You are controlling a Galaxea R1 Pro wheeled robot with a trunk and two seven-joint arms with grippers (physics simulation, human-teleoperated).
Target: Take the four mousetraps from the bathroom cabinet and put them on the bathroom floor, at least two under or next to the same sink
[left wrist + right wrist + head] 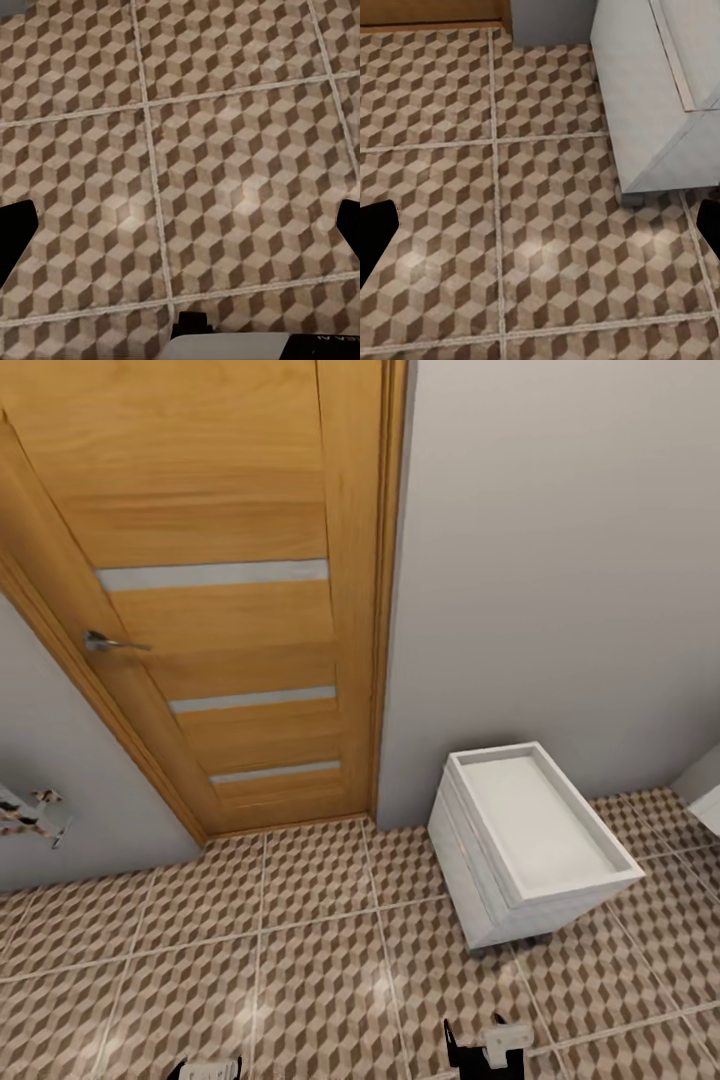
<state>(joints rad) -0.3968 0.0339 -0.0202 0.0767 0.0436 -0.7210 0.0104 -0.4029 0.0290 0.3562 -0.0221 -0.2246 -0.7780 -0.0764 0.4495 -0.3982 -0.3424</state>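
Note:
The bathroom floor (pixel 320 960), tiled in a brown, beige and white cube pattern, spreads out below me. At the bottom edge of the head view, the tops of my left gripper (pixel 208 1070) and right gripper (pixel 490 1045) hang just above the tiles. In the left wrist view, the left gripper (pixel 180 229) is open, its dark fingers (pixel 15 232) far apart over bare tiles. The right gripper (pixel 540 229) is open too, with nothing between its fingers (pixel 709 225). The mousetraps, the cabinet and the bathroom sink are out of view.
A small white drawer unit (pixel 525 840) stands against the grey wall ahead right, close to the right gripper (pixel 660 90). A closed wooden door (pixel 220 590) with a metal handle (pixel 110 644) fills the far left. A small fixture (pixel 30 812) sticks out from the left wall.

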